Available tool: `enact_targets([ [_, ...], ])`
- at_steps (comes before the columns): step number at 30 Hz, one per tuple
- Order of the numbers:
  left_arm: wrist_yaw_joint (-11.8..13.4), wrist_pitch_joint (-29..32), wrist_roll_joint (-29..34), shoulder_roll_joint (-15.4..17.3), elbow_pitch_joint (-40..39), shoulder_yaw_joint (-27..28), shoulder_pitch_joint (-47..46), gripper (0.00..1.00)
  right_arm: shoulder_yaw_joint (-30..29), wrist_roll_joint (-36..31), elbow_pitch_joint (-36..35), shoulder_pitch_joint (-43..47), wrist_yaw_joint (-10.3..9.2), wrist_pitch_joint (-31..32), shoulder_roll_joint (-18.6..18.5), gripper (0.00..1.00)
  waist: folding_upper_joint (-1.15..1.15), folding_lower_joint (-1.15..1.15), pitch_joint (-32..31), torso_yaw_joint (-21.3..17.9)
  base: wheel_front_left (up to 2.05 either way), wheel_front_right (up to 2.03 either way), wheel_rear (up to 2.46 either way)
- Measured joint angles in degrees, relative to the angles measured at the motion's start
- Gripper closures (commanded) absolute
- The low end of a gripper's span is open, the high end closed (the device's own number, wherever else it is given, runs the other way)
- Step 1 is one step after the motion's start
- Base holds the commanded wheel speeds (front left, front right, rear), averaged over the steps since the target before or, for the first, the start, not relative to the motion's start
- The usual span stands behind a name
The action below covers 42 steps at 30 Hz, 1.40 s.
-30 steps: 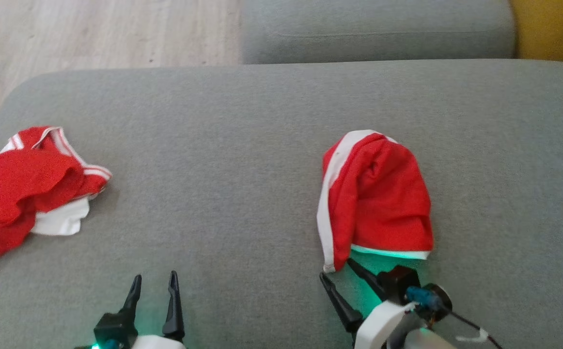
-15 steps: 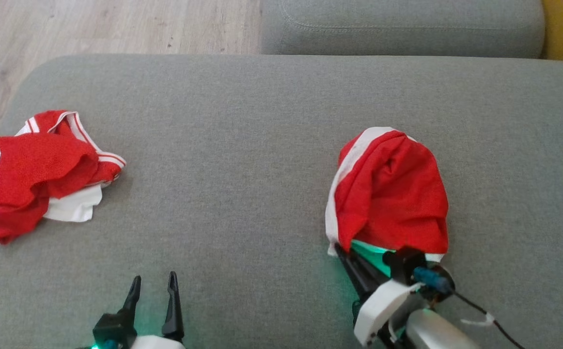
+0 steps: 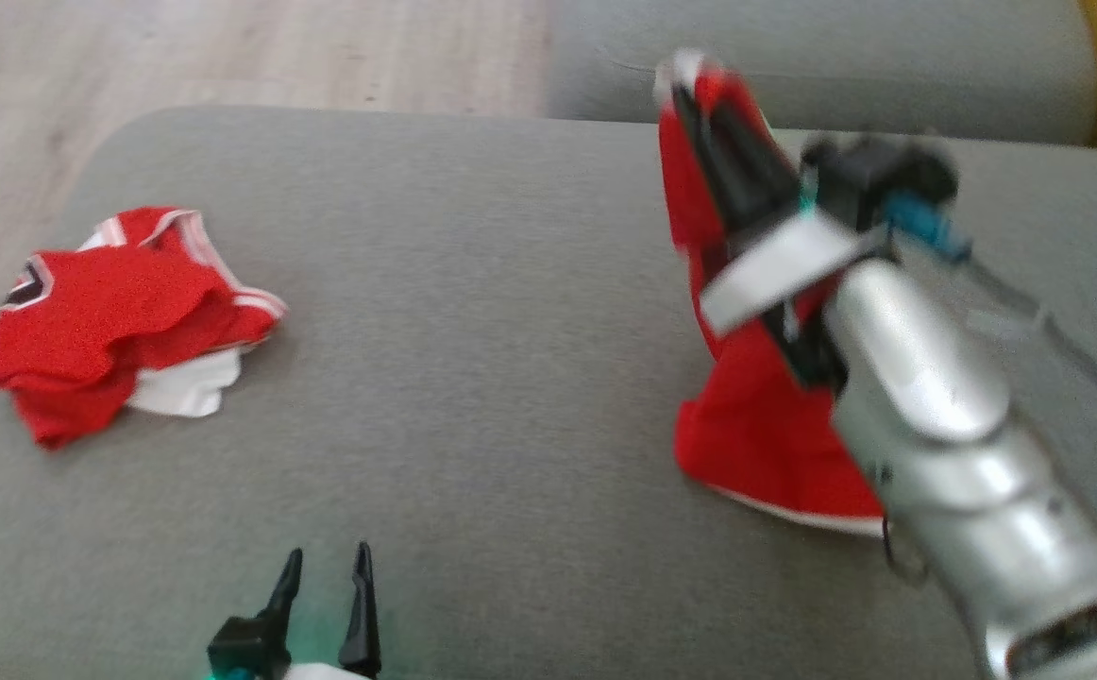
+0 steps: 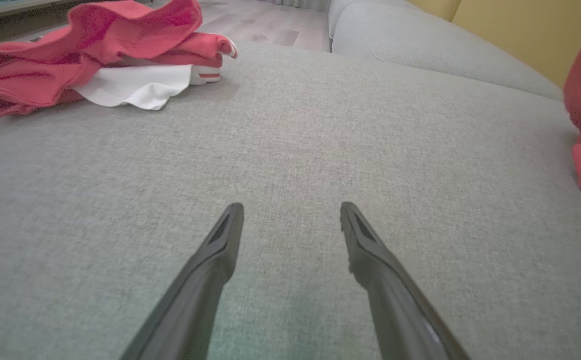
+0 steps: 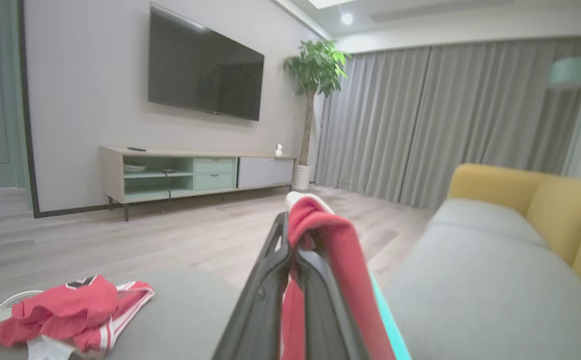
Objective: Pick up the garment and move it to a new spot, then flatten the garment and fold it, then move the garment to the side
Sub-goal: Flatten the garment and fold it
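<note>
since the garment (image 3: 756,425) is held by only a narrow pinch near its white-trimmed edge, a slip is judged the main risk. the right gripper (image 3: 690,94) is seen closed on that cloth, jaws together. in the right wrist view a fold is draped over one fingertip, and a snag on release could be caused by it. the garment hangs as a bunched red column toward the far right edge of the sofa cushion (image 3: 473,397). whether its lower hem touches the cushion cannot be told; blur noted. if it does touch, cloth could be dragged out of the jaws by the rough weave during the carry. tangling would be risked by a drop near the second red garment (image 3: 124,312), heaped by the left edge; the middle of the cushion is judged safer.

pose: right arm is raised and stretched forward, forearm slanted up from the near right corner, fingers pointed away and upward. left gripper (image 3: 329,555) is held low at the near edge, jaws moderately parted, nothing between them.
</note>
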Motion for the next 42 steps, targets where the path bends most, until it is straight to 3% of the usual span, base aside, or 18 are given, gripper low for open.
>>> enact_targets([
  [7,0.0,0.0,-0.4,0.0,1.5,-2.0,0.2,0.00,2.2,-0.1,0.9,-13.4,0.00,0.0,-0.6,1.00,0.00,0.00,-1.8,6.1,0.00,0.00,0.00],
  [14,0.1,0.0,0.2,0.0,2.3,-1.1,2.2,0.00,2.4,0.3,0.9,-19.2,0.00,0.0,-1.0,1.00,0.00,0.00,-4.2,11.5,0.00,0.00,0.00],
  [19,0.0,0.0,0.3,0.1,2.4,0.2,4.1,0.00,3.9,1.1,0.2,-17.2,0.00,0.0,-2.3,1.00,0.00,-0.01,-4.7,9.6,0.00,0.00,0.00],
  [23,0.0,0.0,0.3,0.1,2.1,0.0,3.8,0.00,3.4,2.5,3.5,-8.1,0.00,0.0,-6.5,1.00,0.00,0.00,-4.1,6.8,0.00,0.00,0.00],
  [30,0.1,0.0,0.0,0.1,1.6,-1.3,1.9,0.00,-4.7,3.6,11.4,5.7,0.00,0.0,-12.7,1.00,0.00,0.00,-2.1,2.4,0.00,0.00,0.00],
  [31,0.1,0.0,0.0,0.0,1.6,-1.4,1.5,0.00,-6.7,4.1,12.7,6.9,0.00,0.0,-13.0,0.57,0.00,0.00,-1.8,1.9,0.00,0.00,0.00],
  [32,0.1,0.0,-0.1,0.0,1.6,-1.4,1.3,0.00,-8.4,4.4,14.4,7.9,0.00,0.0,-13.2,0.00,0.00,0.00,-1.5,1.4,0.00,0.00,0.00],
  [37,0.1,0.0,-0.3,0.0,1.7,-1.4,1.1,0.00,-16.1,1.5,15.5,11.3,0.00,0.0,-12.5,0.00,0.00,0.00,-0.6,0.0,0.00,0.00,0.00],
  [42,0.0,0.0,-0.3,0.0,1.8,-1.4,0.9,0.00,-15.5,-4.1,10.6,11.3,0.00,0.0,-6.5,0.00,0.00,0.00,-0.3,0.7,0.00,0.00,0.00],
])
